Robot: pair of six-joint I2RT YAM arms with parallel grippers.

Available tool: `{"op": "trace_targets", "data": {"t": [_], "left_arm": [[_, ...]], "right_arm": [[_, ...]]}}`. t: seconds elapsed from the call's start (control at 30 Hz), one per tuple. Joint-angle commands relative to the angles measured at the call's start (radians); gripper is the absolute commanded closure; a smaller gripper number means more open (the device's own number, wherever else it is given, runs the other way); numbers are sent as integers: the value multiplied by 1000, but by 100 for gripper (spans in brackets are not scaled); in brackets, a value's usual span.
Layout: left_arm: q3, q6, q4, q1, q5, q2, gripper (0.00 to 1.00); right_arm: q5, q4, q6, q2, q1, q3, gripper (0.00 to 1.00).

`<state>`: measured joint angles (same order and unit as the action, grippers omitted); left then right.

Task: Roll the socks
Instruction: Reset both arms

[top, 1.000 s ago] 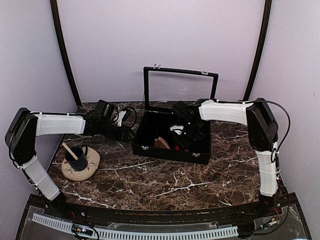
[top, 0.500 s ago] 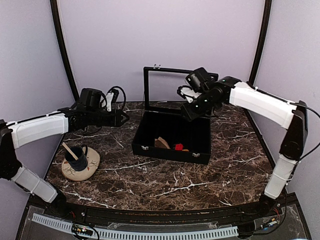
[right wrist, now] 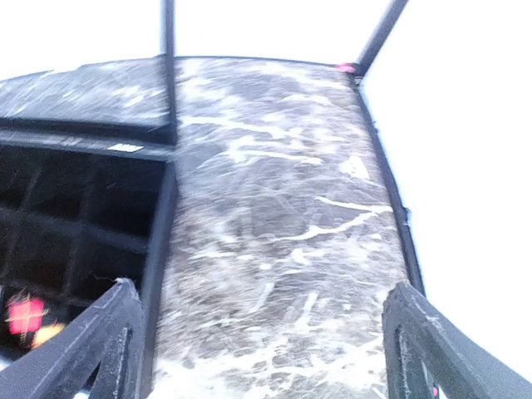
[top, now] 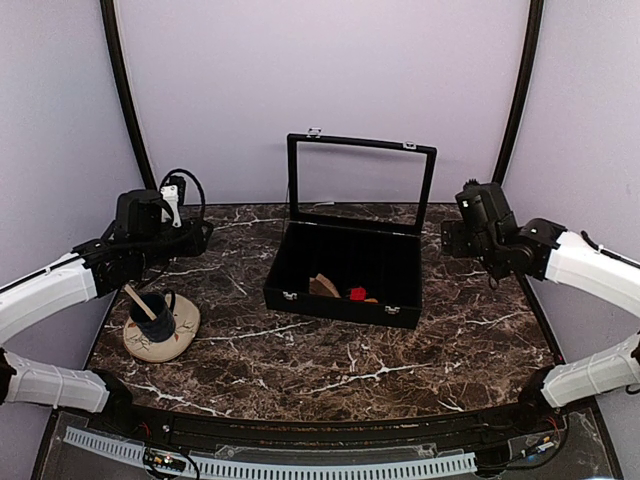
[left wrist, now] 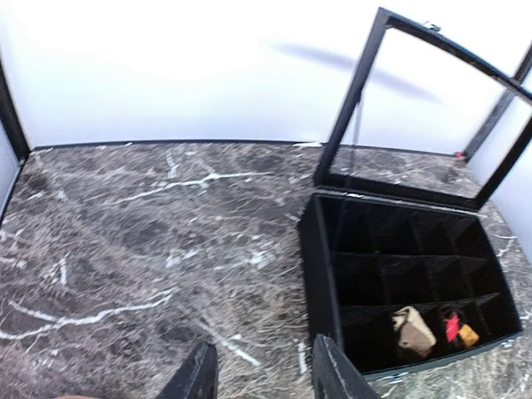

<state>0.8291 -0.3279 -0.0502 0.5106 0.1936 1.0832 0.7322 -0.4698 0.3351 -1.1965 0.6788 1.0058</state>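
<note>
Socks (left wrist: 413, 330) lie in the open black case (top: 340, 306). The tan sock (top: 322, 286) and the red-patterned sock (top: 357, 294) sit side by side in the row nearest the arms, apparently in neighbouring compartments. Each looks bunched into a small bundle, though they are too small here to tell how tightly they are rolled. The left end effector (left wrist: 266, 378) hangs over the left part of the worktop (top: 350, 370), its fingers partly spread with nothing between them. The right end effector (right wrist: 266, 349) is off to the right of the case, fingers spread wide and empty. With both socks in the case and neither arm near them, the rolling looks done or close to it, and the step in hand seems to be parking the arms. To do that well, each arm should stay high and travel outward, away from the case, so no finger catches the upright lid (top: 360, 141) or nudges the case and shakes a bundle loose. The left arm also passes near a mug (top: 150, 305) at its side and should come down clear of it. If a sock does uncurl, it would be better to regrip it across the whole bundle than by a loose edge.
</note>
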Motion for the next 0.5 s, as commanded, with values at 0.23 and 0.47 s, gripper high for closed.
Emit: {"op": "trace_targets", "data": {"t": [0.23, 0.47], "left_arm": [[-84, 10, 4, 2, 185, -73, 55], [-90, 17, -2, 3, 178, -62, 55]], "right_arm": [[347, -97, 372, 26, -7, -109, 0], [290, 14, 303, 158, -7, -214, 3]]}}
